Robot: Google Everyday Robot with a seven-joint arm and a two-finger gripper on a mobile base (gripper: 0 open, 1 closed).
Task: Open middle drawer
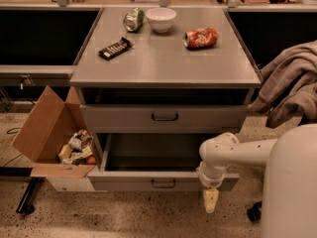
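Note:
The middle drawer (124, 181) is grey with a small dark loop handle and stands pulled far out of the cabinet, its inside bare. The shorter grey drawer (164, 118) above it sits almost flush. Anything below the pulled-out drawer is hidden by it. My gripper (210, 201) points down at the floor, just in front of the right end of the middle drawer's front and right of its handle. It holds nothing that I can see. My white arm (233, 152) reaches in from the right.
The cabinet top (163, 58) holds a white bowl (161, 19), a green can (133, 20), a crushed orange can (200, 37) and a dark snack bar (115, 48). An open cardboard box (54, 133) of snacks stands left of the drawer. Grey cloth (292, 83) hangs at right.

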